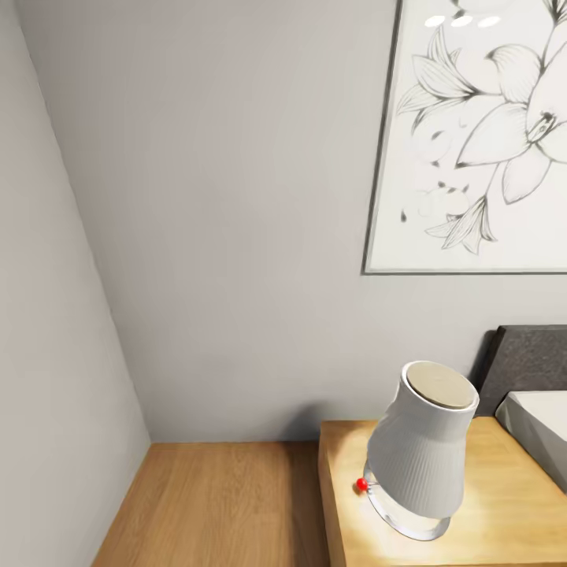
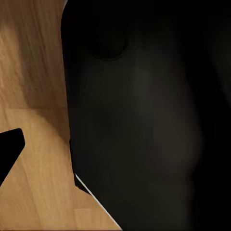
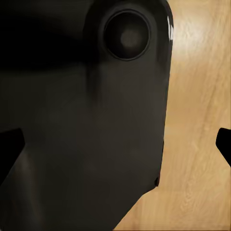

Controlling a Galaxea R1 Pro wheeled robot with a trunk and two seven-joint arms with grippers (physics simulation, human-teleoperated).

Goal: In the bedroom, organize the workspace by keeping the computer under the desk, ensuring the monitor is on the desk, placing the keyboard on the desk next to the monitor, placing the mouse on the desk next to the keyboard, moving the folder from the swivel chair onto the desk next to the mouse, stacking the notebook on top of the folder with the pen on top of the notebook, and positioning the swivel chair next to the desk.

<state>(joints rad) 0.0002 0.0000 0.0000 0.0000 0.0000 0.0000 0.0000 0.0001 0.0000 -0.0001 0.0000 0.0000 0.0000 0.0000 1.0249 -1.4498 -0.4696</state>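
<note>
The head camera faces a grey wall corner with a framed lily drawing [image 1: 480, 134], a tilted white ribbed lamp [image 1: 421, 453] on a wooden nightstand [image 1: 504, 520], and wood floor [image 1: 220, 504]. The desk, folder and other task things are somewhere off camera. Both wrist cameras look past dark robot bodywork [image 3: 96, 134] to floor beneath each end effector; I cannot tell whether either end effector is open. Judging ahead, the folder should be light, thin and bendy, best pinched at an overhanging edge.

A white ribbed lamp [image 1: 424, 450], tilted, is being carried on a light wooden nightstand [image 1: 504, 520]; a small red knob [image 1: 361, 484] is being shown at its base. A framed lily drawing [image 1: 480, 134] is being displayed on the grey wall [image 1: 236, 220] above. A dark grey headboard [image 1: 526, 362] and a pale pillow [image 1: 543, 429] are being seen beside the nightstand. Light wood floor [image 1: 213, 504] is being shown below.
</note>
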